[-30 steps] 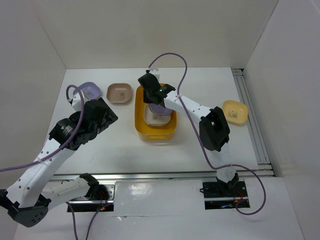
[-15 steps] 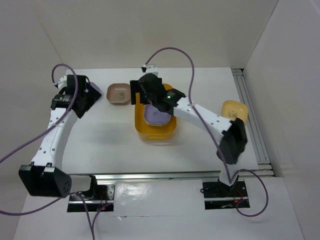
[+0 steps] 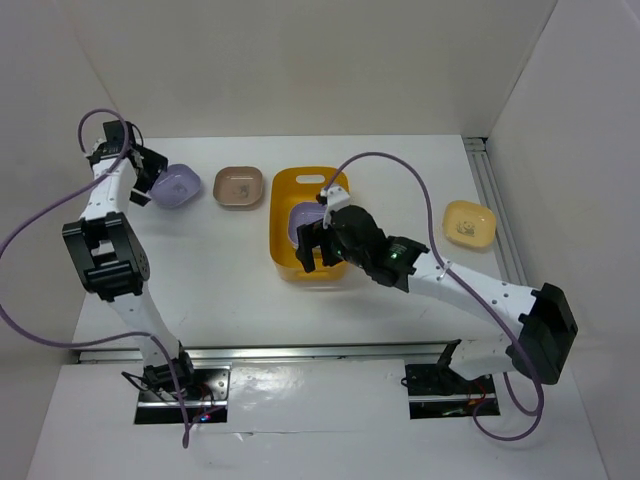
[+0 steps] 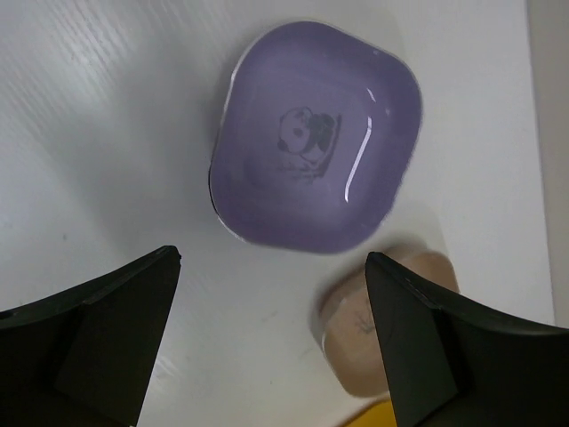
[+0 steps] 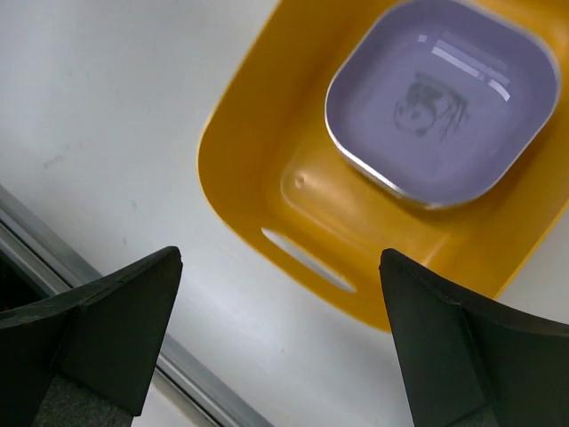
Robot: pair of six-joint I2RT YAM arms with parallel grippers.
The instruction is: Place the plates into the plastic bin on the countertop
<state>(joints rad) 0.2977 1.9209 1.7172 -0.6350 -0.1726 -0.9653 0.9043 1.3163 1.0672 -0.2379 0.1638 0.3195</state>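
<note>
- Top external: high behind the arm bases (image 3: 300, 385), looking down over the whole countertop (image 3: 220, 270).
- Left wrist: close, facing down on a lavender plate (image 4: 316, 133) just ahead of the left gripper (image 4: 271, 256).
- Right wrist: close above the plastic bin (image 5: 258, 169) beneath the right gripper (image 5: 280, 253); the top view shares both.

I get bright, even light with soft shadows. Glare streaks the lavender plate (image 4: 311, 142). The left fingers (image 4: 89, 338) look sharp.
</note>
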